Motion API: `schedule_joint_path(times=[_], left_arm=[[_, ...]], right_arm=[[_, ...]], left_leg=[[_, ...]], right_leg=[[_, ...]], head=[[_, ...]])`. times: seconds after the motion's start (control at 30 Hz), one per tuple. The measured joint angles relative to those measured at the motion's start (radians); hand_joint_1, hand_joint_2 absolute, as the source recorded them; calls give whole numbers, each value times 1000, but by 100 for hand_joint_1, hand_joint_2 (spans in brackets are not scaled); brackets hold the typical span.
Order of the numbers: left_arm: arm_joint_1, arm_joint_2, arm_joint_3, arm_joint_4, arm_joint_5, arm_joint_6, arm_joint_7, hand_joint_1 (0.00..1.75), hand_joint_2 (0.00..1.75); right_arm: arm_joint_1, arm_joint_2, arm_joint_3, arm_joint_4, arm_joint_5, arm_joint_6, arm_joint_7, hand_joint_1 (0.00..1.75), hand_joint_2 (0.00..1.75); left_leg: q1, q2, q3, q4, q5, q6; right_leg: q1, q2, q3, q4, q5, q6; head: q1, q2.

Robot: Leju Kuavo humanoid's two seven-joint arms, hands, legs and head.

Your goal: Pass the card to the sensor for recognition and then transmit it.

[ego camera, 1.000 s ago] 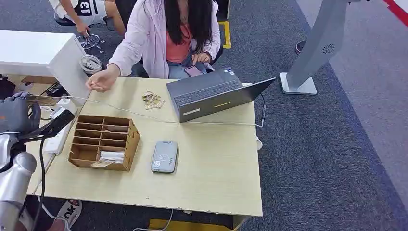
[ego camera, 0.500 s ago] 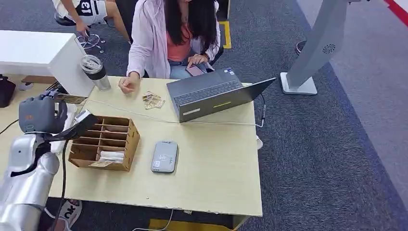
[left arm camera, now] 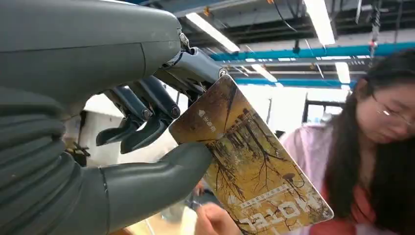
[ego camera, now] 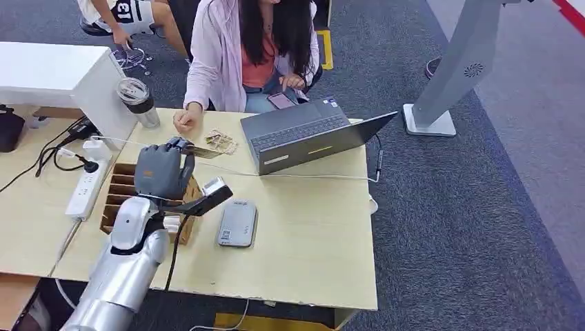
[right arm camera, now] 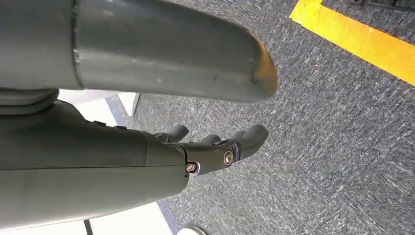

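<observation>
The yellow-brown printed plastic card is pinched at one corner between the thumb and a finger of my left hand; its free end carries lettering and projects away from my palm. In the head view the card sits above the table, over the far edge of the brown wooden slotted organiser box, short of the flat grey rectangular card reader that lies on the pale wooden table just beside that box. My other left fingers are curled loosely behind the card without touching it.

My right hand hangs over dark grey carpet, its fingers slightly bent and apart, holding nothing.

Beyond the card a person in a pink jacket sits at the table's far side, one fist resting on the tabletop. An open grey laptop stands near the reader. A clear lidded tumbler stands at the far left corner.
</observation>
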Motion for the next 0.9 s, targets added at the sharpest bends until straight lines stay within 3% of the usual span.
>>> schedule_joint_path(times=[0.27, 0.53, 0.9], left_arm=[[13, -31, -35, 65, -1, 1, 2, 175, 175], [38, -49, -61, 142, -25, -102, 74, 175, 175], [65, -61, -80, 217, -36, -157, 73, 175, 175]], right_arm=[[1, 0, 1, 0, 1, 4, 0, 0, 0], [1, 0, 1, 0, -4, 4, 0, 0, 0], [1, 0, 1, 0, -4, 9, -7, 0, 0]], left_leg=[[0, 0, 0, 0, 0, 0], [0, 0, -1, 0, 0, 0], [0, 0, -1, 0, 0, 0]], right_leg=[[0, 0, -1, 0, 0, 0], [0, 0, -1, 0, 0, 0], [0, 0, -1, 0, 0, 0]], head=[[0, 0], [0, 0], [0, 0]])
